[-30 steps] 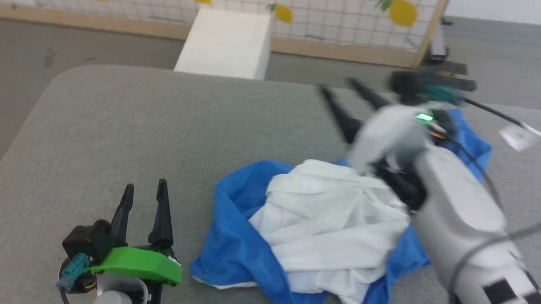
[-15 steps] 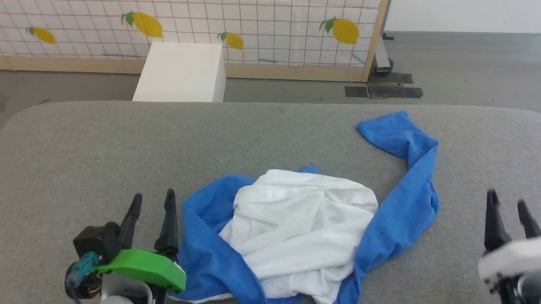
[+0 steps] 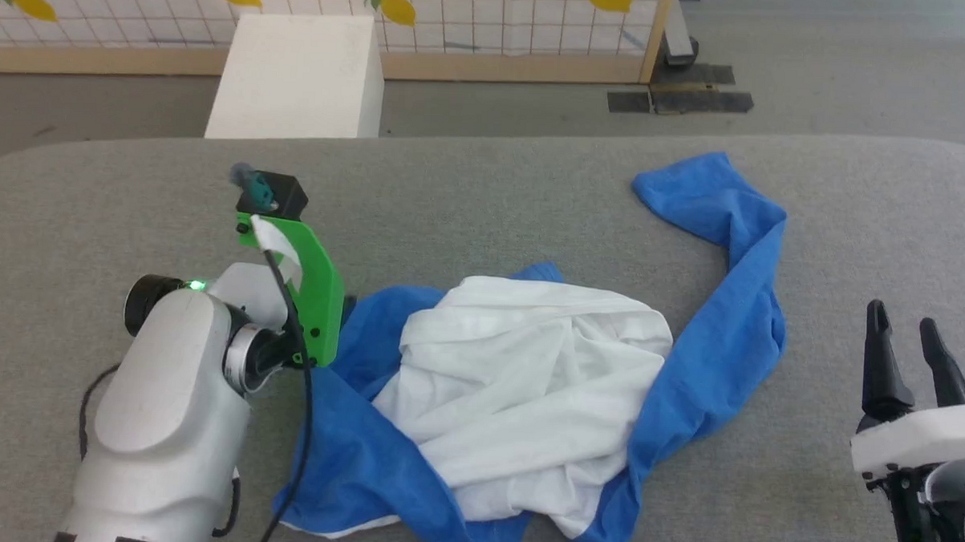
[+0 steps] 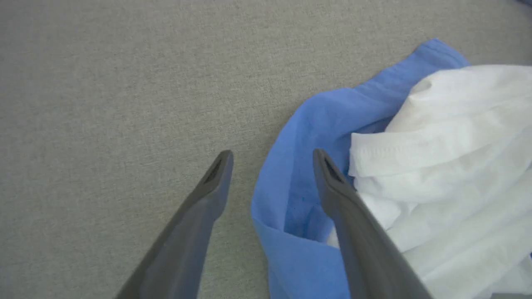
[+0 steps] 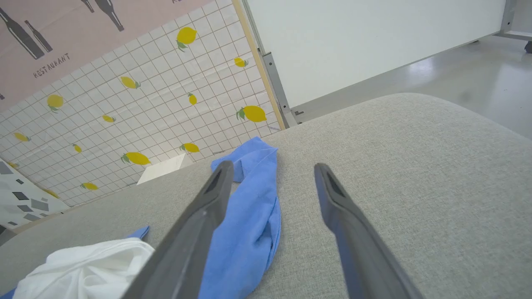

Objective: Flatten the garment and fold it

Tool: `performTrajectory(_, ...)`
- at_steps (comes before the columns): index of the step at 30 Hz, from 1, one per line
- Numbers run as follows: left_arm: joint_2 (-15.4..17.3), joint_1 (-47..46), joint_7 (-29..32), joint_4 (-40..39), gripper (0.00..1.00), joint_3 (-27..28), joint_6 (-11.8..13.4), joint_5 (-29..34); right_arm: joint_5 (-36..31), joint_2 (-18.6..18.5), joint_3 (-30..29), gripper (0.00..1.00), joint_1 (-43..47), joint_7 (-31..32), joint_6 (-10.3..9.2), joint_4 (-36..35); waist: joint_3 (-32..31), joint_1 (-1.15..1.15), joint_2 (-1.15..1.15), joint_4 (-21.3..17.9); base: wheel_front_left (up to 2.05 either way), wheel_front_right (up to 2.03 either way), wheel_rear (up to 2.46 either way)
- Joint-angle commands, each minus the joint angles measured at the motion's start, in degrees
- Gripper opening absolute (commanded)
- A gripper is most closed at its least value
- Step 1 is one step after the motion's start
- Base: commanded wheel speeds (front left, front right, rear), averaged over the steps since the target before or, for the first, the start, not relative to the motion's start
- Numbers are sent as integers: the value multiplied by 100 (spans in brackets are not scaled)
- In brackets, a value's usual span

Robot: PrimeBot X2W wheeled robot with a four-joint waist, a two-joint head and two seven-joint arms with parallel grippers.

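The garment [image 3: 527, 377] lies crumpled mid-table, a white bunch ringed by blue cloth. One blue sleeve [image 3: 732, 256] trails out to the far right. My left arm, with its green wrist mount [image 3: 313, 297], leans over the garment's left edge. In the left wrist view the left gripper [image 4: 272, 153] is open and points down. One finger is over the blue fold [image 4: 291, 166] and the other is over bare table; nothing is held. My right gripper [image 3: 901, 318] stands open at the lower right, apart from the garment. In its own view, the right gripper [image 5: 273, 165] has the sleeve [image 5: 249, 199] beyond its fingers.
The grey padded table [image 3: 485, 183] has rounded far corners. Behind it a white box [image 3: 297, 76] stands on the floor, in front of a lemon-patterned partition [image 3: 459, 13]. Dark floor plates [image 3: 681, 101] lie at the partition's wooden post.
The head camera has shifted. My right arm drew back from over the garment to the lower right, leaving the sleeve stretched out. My left arm swung over to the garment's left edge.
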Motion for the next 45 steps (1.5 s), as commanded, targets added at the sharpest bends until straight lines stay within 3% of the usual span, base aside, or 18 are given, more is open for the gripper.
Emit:
performTrajectory(1,92,-114,279,81,100,-85,-45,-14,15,1,17,100,-84,-14,-8,-26,256,0,0,-245,0,0,0)
performTrajectory(6,300,-120,1053,356,100,-340,-84,58,51,1,-6,100,-131,-99,-8,-6,492,0,0,-433,0,0,0)
performTrajectory(9,241,84,1310,477,100,-367,-103,-123,35,1,-69,100,-112,-150,-8,17,565,0,0,-466,0,0,0)
performTrajectory(10,203,166,1426,528,93,-363,-121,-246,27,1,-93,100,-107,-173,-8,22,578,0,0,-467,0,0,0)
performTrajectory(11,158,213,1426,525,57,-309,-127,-362,25,1,-102,100,-103,-184,-8,24,587,0,0,-465,0,0,0)
performTrajectory(12,73,234,1024,399,0,-112,-105,-540,13,1,-144,100,-84,-213,-8,32,594,0,0,-378,0,0,0)
performTrajectory(19,-201,-350,-887,169,0,1233,465,-1152,35,1,-34,100,-158,-233,-8,101,460,0,0,-120,0,0,0)
performTrajectory(23,-71,-591,-1953,-3,0,2124,727,-1444,35,1,24,100,-184,-234,-8,161,370,0,0,38,0,0,0)
performTrajectory(31,174,458,-3271,-640,0,3806,1164,-1889,46,2,-10,100,-95,-251,-8,220,263,0,0,271,0,0,0)
performTrajectory(36,-11,1424,-3463,-546,0,4176,1393,-1842,53,2,-81,100,-2,-214,-8,220,277,0,0,508,0,0,0)
performTrajectory(37,-90,1547,-3429,-484,45,4191,1437,-1862,55,2,-88,100,8,-202,-8,215,274,0,0,559,0,0,0)
performTrajectory(38,-132,1616,-3410,-416,100,4176,1463,-1851,61,2,-94,100,8,-197,-8,211,269,0,0,596,0,0,0)
performTrajectory(42,-199,1660,-3579,-369,100,4175,1404,-1852,68,2,-38,100,-21,-152,-8,210,214,0,0,691,0,0,0)
performTrajectory(45,-136,1567,-3809,-793,100,3925,1041,-1722,34,2,-48,100,-17,-106,-8,185,141,0,0,758,0,0,0)
